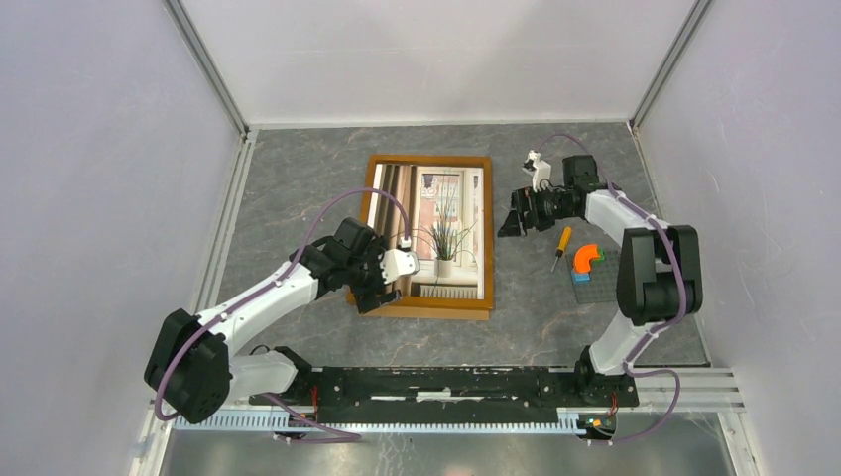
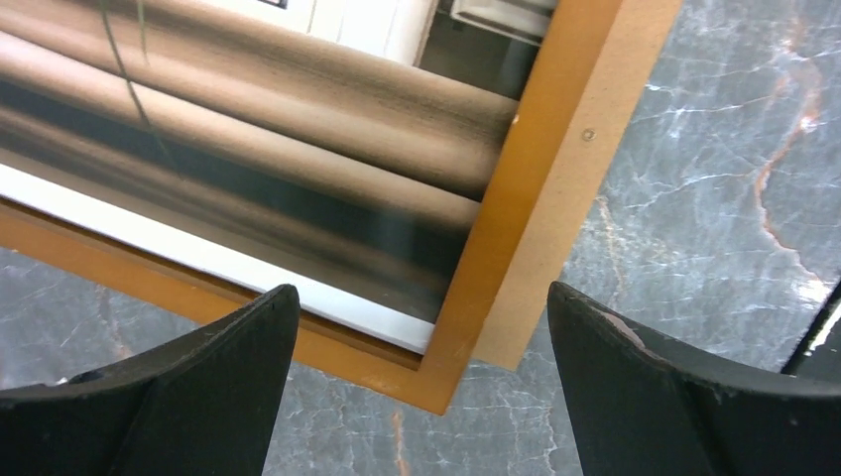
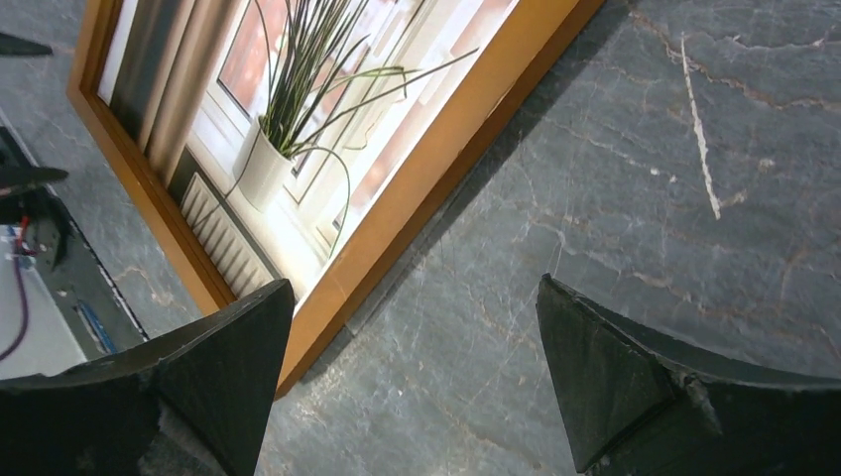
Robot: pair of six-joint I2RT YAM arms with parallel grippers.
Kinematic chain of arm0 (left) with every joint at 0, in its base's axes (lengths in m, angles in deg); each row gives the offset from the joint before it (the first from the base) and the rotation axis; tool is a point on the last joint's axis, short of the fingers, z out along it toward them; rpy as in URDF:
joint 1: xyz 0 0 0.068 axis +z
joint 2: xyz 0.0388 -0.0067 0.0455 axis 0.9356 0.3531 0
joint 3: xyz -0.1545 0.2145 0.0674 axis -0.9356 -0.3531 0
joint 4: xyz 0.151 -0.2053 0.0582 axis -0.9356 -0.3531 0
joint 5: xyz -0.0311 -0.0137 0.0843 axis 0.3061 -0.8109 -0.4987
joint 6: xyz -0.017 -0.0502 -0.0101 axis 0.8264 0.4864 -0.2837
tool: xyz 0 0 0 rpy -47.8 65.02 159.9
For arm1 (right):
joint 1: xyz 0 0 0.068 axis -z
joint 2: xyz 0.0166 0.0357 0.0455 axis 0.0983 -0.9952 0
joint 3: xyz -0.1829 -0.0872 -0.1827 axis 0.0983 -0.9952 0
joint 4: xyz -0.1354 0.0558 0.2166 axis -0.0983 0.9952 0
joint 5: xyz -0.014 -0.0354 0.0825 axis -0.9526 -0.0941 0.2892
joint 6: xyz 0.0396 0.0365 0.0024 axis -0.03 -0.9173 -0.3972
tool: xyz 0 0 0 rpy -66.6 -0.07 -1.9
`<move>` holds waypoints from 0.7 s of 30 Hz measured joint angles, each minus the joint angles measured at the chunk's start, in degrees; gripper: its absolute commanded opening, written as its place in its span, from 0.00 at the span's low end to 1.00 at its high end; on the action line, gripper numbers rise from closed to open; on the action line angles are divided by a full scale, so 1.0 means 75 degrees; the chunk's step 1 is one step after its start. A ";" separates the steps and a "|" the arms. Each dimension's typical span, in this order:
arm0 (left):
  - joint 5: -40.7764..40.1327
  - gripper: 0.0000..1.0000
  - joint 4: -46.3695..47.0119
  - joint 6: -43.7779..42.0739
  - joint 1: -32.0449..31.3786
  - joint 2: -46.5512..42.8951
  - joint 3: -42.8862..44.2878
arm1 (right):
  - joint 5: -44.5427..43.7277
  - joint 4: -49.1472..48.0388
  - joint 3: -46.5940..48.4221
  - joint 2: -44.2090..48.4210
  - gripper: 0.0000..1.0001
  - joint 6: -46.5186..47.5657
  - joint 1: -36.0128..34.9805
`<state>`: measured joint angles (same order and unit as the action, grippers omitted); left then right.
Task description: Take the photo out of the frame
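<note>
frame (image 1: 429, 236): wooden, lies flat on the table (image 1: 298, 178), mid-workspace, long side running away from the arm bases.
photo (image 1: 446, 223): sits inside the frame, picture of a potted plant at a window; seen in all three views, no edge lifted that I can tell.
left gripper (image 1: 382, 288): fingers spread apart, holding nothing; hangs over the frame's near-left corner. Left wrist view shows that corner (image 2: 466, 337) between the two fingers, not touched as far as I can tell.
right gripper (image 1: 516, 220): fingers spread apart, holding nothing; sits just beside the frame's right edge, over bare table. Right wrist view shows the frame edge (image 3: 436, 169) slightly ahead of the fingers.
progress: photo in frame, so removal is left to do; whether any backing or clip is loosened can't be seen from above.
what remains: free the photo from the frame and get it out.
other items: screwdriver (image 1: 561, 245) and toy blocks (image 1: 587, 260) to the right, well apart from the frame.
</note>
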<state>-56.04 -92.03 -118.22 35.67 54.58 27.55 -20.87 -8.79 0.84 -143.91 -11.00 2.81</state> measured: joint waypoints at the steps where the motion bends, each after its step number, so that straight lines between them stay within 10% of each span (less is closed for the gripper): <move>1: -0.0090 1.00 0.0070 0.0003 -0.0020 0.0000 0.0000 | -0.0047 0.0015 -0.0102 0.0154 0.98 0.0067 0.0000; 12: -0.0868 1.00 0.0274 0.0994 0.0114 0.0000 0.0020 | -0.0778 0.0032 -0.1635 0.2063 0.98 0.0784 0.0000; 21: -0.0393 1.00 0.0702 0.3226 0.3217 0.0041 0.0624 | -0.1285 -0.0289 -0.2687 0.3395 0.98 0.0790 0.0067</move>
<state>-58.99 -86.77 -94.02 59.80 54.88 32.22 -30.51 -10.95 -19.32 -118.45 -5.08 3.31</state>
